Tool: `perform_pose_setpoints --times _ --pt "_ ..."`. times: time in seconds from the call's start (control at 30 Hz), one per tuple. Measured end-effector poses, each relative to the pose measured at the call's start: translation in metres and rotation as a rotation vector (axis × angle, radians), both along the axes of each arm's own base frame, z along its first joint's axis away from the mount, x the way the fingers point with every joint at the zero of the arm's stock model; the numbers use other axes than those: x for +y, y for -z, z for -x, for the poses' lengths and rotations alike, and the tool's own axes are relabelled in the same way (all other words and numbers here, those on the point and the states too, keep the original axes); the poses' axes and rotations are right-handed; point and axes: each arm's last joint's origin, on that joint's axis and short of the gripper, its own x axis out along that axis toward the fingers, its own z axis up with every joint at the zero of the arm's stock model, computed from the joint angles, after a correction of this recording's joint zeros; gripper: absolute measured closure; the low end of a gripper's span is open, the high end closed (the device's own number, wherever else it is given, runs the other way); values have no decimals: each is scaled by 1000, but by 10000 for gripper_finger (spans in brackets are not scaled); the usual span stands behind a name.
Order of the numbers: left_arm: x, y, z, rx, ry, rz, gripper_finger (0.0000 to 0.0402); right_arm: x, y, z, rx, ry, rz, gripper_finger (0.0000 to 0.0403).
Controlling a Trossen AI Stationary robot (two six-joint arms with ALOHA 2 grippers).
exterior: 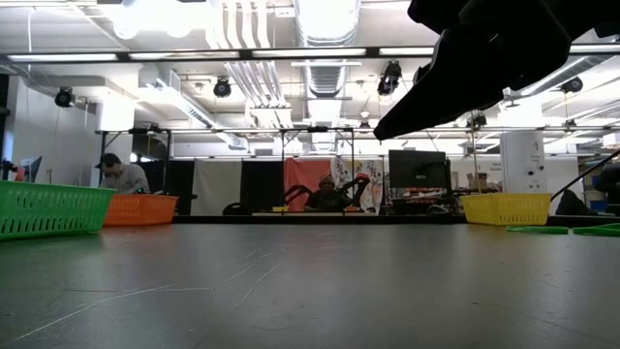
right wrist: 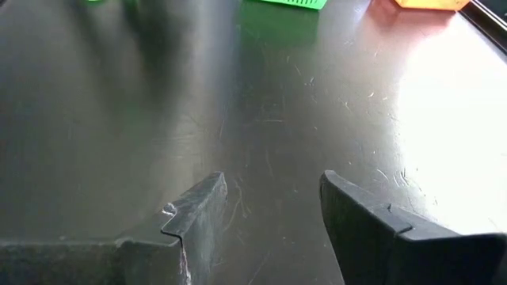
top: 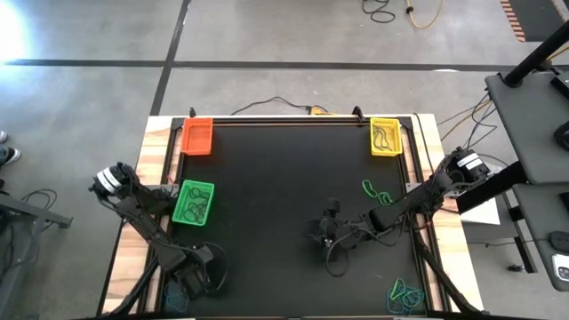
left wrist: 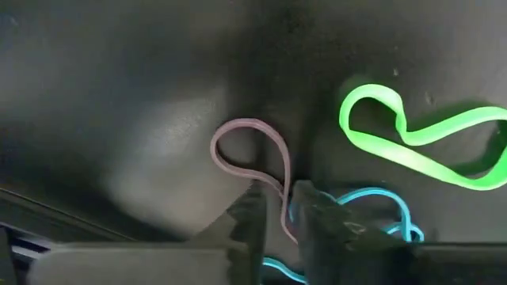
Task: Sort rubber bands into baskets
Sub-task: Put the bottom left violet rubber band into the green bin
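My left gripper (top: 203, 267) is at the table's near left corner, shut on a pale pink rubber band (left wrist: 249, 150). A bright green band (left wrist: 420, 134) and a blue band (left wrist: 380, 210) lie on the mat beside it. My right gripper (top: 329, 227) is open and empty (right wrist: 273, 206) over bare mat right of the middle. The orange basket (top: 197, 136) stands far left and the yellow basket (top: 385, 136) far right. The green basket (top: 194, 202) stands at the left edge and holds some bands. Two green bands (top: 378, 192) lie near the right arm. My left gripper pinches one strand of the pink band (left wrist: 286, 207) between its two fingertips (left wrist: 252, 215). The rest of the loop (left wrist: 238, 131) reaches out past the fingertips over the black mat. Whether the loop is lifted clear or lies on the mat, I cannot tell.
A heap of teal and green bands (top: 404, 293) lies at the near right corner, and more bands (top: 176, 295) lie at the near left corner. The middle of the black mat (top: 284, 178) is bare. Wooden boards edge the mat. People sit in the room beyond (exterior: 121, 174).
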Motion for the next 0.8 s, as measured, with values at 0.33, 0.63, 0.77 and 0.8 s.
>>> perform_pose_setpoints --times 0.33,0.63,0.77,0.8 --pt "-12 -16 -11 -80 21 12 390 0 0 0 0 5 -8 204" --pt "-12 -24 -13 -94 6 -40 380 0 0 0 1 3 -5 204" --pt "-7 -24 -8 -36 -45 -112 359 0 0 0 1 2 -4 204" --pt "-6 -24 -8 -31 -65 -119 351 0 0 0 1 2 -4 204"
